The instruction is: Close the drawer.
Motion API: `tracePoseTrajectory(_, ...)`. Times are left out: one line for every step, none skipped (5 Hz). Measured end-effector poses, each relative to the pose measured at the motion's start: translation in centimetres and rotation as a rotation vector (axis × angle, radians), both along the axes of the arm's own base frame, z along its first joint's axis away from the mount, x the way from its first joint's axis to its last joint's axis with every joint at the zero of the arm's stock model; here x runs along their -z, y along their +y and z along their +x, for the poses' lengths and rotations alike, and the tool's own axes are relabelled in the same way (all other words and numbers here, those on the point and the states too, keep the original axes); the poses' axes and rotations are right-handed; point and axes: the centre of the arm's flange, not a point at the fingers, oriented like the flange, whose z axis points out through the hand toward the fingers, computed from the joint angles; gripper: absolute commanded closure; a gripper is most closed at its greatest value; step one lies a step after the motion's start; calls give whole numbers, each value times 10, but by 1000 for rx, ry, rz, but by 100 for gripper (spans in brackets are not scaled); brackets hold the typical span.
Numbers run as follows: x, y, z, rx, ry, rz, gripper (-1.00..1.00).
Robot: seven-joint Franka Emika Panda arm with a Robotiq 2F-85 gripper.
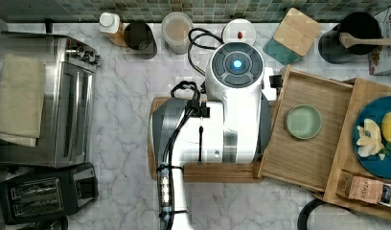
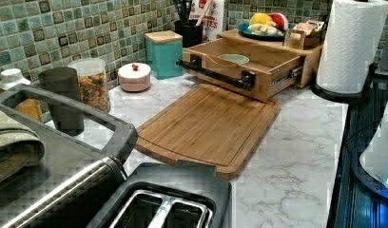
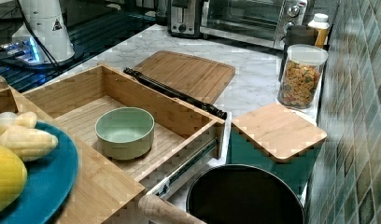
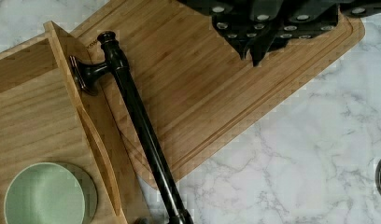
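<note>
The drawer [image 1: 308,132] is seen pulled well out of its light-wood cabinet [image 1: 349,143], at the top view's right. A pale green bowl [image 1: 303,121] is seen inside it, resting on the drawer floor away from the side walls. The long black bar handle [image 4: 139,123] is carried on the drawer's front, and the bamboo cutting board [image 2: 206,126] lies on the marble counter [image 2: 296,142] just beside that front, at the left view's near side. On the cabinet top a blue plate [image 1: 375,139] with a banana and a yellow fruit is set.

In the wrist view the gripper [image 4: 256,51] is seen above the cutting board, apart from the handle; whether it is apart or together cannot be told. In the top view the white arm [image 1: 232,96] is seen over the cutting board, left of the drawer.

A jar of cereal [image 3: 301,77] and a teal canister with a wooden lid [image 3: 277,128] stand by the tiled wall.
</note>
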Motion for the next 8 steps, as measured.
tracePoseTrajectory(3, 0, 0, 0, -1, 0, 100)
tracePoseTrajectory(7, 0, -1, 0, 9, 0, 100)
tracePoseTrajectory(19, -1, 2, -23, 30, 3, 100)
tracePoseTrajectory(48, -1, 11, -103, 61, 11, 100)
tracePoseTrajectory(81, -2, 27, -207, 9, 3, 100)
tracePoseTrajectory(108, -2, 34, -272, -20, 1, 100)
tracePoseTrajectory(128, -2, 38, -304, -41, -21, 100)
tracePoseTrajectory(141, -4, 48, -367, -95, -94, 100)
